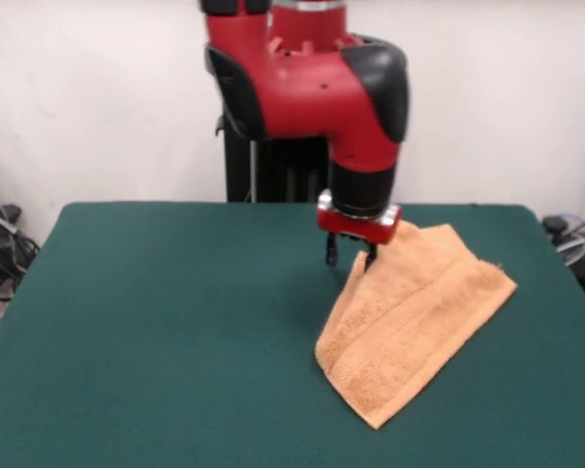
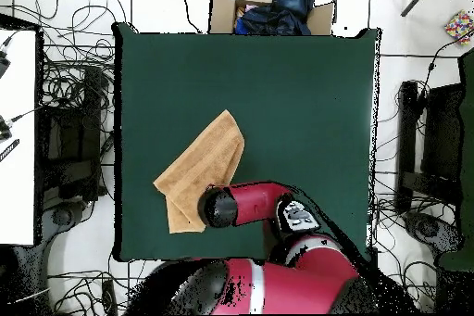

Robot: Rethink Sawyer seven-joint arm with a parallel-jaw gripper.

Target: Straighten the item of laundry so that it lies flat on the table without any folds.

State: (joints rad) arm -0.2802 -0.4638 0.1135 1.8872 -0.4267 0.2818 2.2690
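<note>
We find no readable writing. The towel (image 1: 414, 317) lies folded on the table (image 1: 175, 322), diagonal, close to the robot's edge. In the front view the gripper (image 1: 350, 255) stands at the towel's far edge, its fingers almost fully open, holding nothing we can see. The overhead view alone shows a cardboard box (image 2: 268, 6) beyond the table.

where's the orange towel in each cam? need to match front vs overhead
Front view: the light orange terry-cloth towel lies folded right of centre on the dark green felt table, its far edge under the red arm's end effector.
Overhead view: the towel sits left of centre, its lower part hidden under the arm.
Shared landmark: the red and black arm over the towel's robot-side end.
</note>
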